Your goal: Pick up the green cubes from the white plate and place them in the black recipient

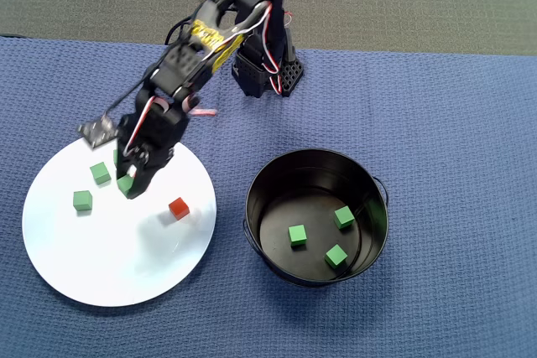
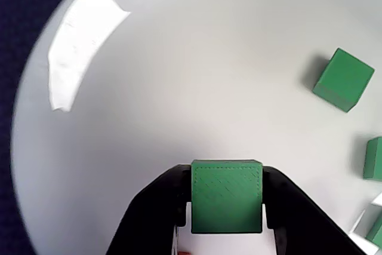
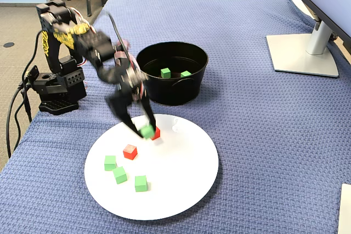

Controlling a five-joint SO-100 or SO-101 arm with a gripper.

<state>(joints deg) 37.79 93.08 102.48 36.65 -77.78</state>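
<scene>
Gripper point(image 2: 227, 198) clamps green cube point(image 2: 227, 195) over plate point(image 2: 179, 88); red cube point(image 3: 130, 151) nearby.

In my wrist view two green cubes point(image 2: 375, 159) are cropped at the right edge. Overhead, the arm point(image 1: 159, 123) hides one red cube; in the fixed view the arm is motion-blurred.
</scene>
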